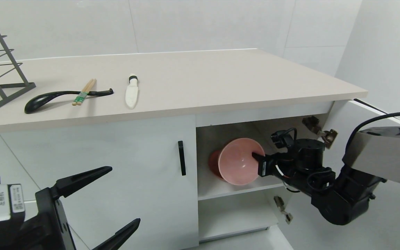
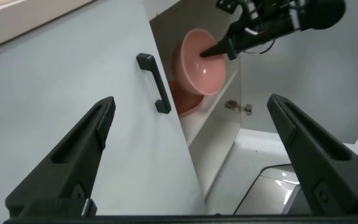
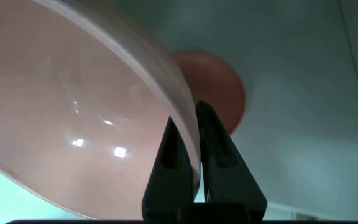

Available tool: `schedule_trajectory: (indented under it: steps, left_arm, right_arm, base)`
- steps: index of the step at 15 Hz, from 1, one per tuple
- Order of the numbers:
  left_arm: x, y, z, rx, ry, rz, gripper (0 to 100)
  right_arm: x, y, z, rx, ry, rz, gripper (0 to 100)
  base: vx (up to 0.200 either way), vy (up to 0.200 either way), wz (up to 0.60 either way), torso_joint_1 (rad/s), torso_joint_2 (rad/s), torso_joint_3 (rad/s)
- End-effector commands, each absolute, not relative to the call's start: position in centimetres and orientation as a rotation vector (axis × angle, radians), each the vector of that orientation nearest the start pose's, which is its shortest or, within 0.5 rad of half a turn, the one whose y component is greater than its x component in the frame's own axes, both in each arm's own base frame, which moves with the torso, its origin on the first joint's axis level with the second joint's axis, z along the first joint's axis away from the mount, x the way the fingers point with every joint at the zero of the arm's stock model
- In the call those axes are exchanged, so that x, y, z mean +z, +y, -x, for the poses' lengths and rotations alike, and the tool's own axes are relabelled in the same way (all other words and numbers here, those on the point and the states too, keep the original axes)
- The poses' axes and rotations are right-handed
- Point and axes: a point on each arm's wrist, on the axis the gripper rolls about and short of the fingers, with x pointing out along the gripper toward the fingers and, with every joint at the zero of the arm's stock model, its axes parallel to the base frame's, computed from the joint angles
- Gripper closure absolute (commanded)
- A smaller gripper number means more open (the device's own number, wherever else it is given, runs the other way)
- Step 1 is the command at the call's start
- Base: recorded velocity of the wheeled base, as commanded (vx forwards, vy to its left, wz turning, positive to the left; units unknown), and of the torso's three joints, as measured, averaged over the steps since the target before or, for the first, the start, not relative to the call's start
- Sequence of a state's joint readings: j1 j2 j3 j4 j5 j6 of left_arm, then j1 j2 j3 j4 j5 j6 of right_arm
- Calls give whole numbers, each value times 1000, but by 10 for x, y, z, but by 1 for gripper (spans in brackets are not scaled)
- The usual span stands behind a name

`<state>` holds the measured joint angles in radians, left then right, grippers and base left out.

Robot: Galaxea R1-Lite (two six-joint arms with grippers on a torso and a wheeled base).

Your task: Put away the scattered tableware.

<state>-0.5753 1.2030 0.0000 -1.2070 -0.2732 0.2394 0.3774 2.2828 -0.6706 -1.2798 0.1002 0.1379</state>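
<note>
Black right pincer (image 3: 190, 119) on glossy bowl (image 3: 73, 106) (pink, round)

From the head we look forward and down, from some way back, across the countertop (image 1: 221, 76) and the open cabinet (image 1: 221, 189) beneath it. Our left wrist camera sits just behind the left gripper (image 2: 191, 102) and looks out between its spread fingers at the cabinet front, well apart from it. Our right wrist camera looks along the right gripper (image 3: 188, 112), very near the pink bowl (image 3: 73, 124) inside the cabinet. All three views share that bowl; the head and left wrist views also share the door handle (image 2: 154, 83)
</note>
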Motion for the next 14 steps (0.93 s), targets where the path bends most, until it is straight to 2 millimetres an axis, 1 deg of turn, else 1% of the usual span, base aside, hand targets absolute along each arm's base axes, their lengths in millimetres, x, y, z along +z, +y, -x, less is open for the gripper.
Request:
schedule_trajectory:
  steps: [1,3,4,6,10,14]
  left_arm:
    - [144,-74,-103,-844,-105,-224,0]
    - [144,-75,-104,-844,-100,-225,0]
    - [144,-74,-104,-843,-98,-225,0]
    - [143,-75,-104,-843,-94,-224,0]
    - [143,-75,-104,-844,-90,-225,0]
    - [143,-75,-104,-845,-81,-206,0]
  right_arm:
    - [1,140,-352,450,387,-87,100]
    - [-5,142,-363,442,407,-88,100]
    - [-11,141,-371,433,411,-91,100]
    - [-20,138,-380,416,441,-91,100]
    - [-29,141,-390,421,447,-93,100]
    - [-33,142,-392,417,442,-93,100]
  base:
    - [0,0,0,0,0,0]
    - [0,0,0,0,0,0]
    - [0,0,0,0,0,0]
    - [0,0,0,0,0,0]
    - [0,0,0,0,0,0]
    - [0,0,0,0,0,0]
